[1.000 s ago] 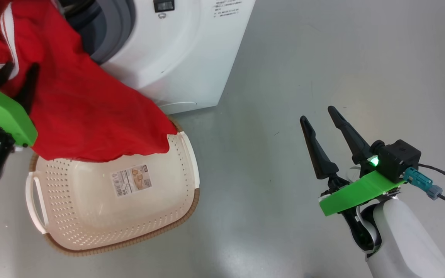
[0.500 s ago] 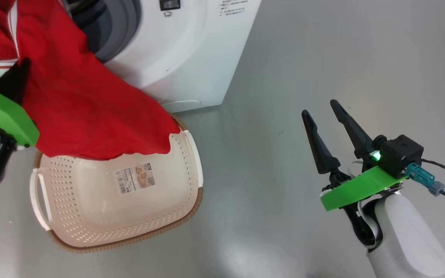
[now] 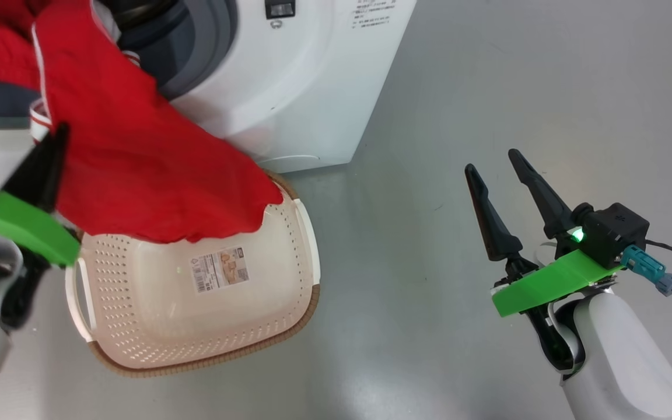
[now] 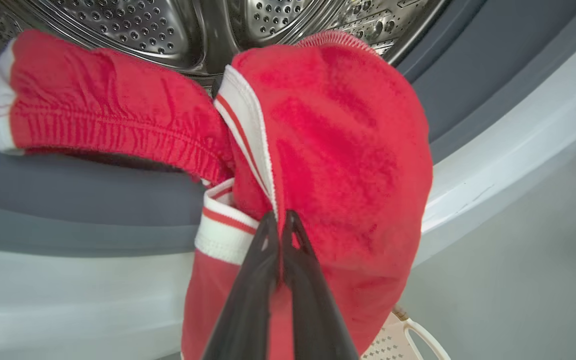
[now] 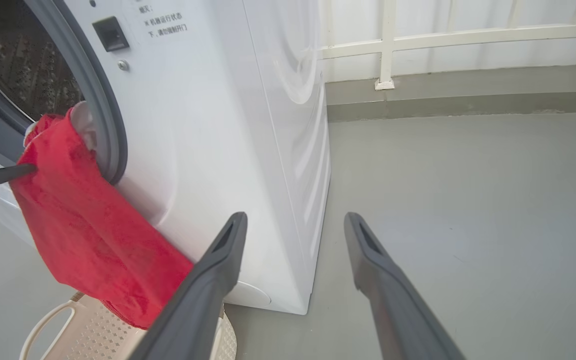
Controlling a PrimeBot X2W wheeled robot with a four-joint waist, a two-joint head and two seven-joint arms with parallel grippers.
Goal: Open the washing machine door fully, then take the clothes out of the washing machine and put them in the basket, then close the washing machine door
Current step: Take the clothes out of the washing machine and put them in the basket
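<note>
Garment [image 4: 338,150], red with white stripes, is pinched in the closed left gripper [image 4: 280,217], above the cream perforated basket [image 3: 289,303]. Right gripper [image 3: 492,161]: open, empty.

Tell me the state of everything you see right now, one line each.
washing machine, front opening uncovered.
clothes, hanging out of the washing machine down to the basket.
basket, upright on the floor, clothes draped over its far rim.
left claw, shut on the clothes.
right claw, open, holding nothing.
</note>
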